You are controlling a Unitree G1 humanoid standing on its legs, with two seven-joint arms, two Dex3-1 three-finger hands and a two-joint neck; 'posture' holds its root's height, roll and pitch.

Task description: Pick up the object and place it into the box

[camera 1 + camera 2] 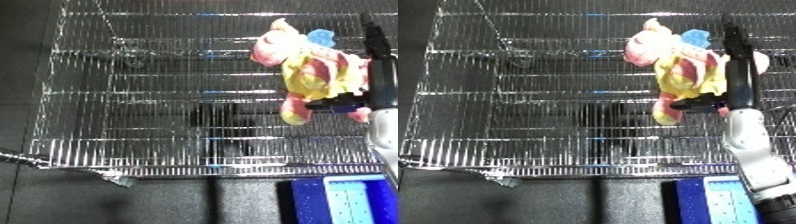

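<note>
Wire fills most of the left eye view: we see a large silver wire bin [160,100] from above, its near wall running across the lower part of the picture and its mesh floor showing dark ground beneath. At the bin's right side lies a plush toy [311,70], pink and yellow with a blue patch near its top. It rests on the mesh, inside the bin's outline, close to the right wall. The right robot hand [342,106] comes in from the right edge, black, with a dark finger or thumb reaching under the toy's lower part; here most of the hand is cut off by the frame. Below the bin, at the lower right, we see a blue object with a pale panel [342,200] on the dark surface; what it is we cannot tell.

In the right eye view the same hand shows more fully. Its white forearm [753,150] rises from the lower right, and long black fingers [738,65] stretch up along the toy's right side, while a shorter black part presses in from below against the toy's yellow body. We read this as the right robot hand open around the plush toy, not yet holding it, over the bin's right half. We see no left robot hand in either view.
</note>
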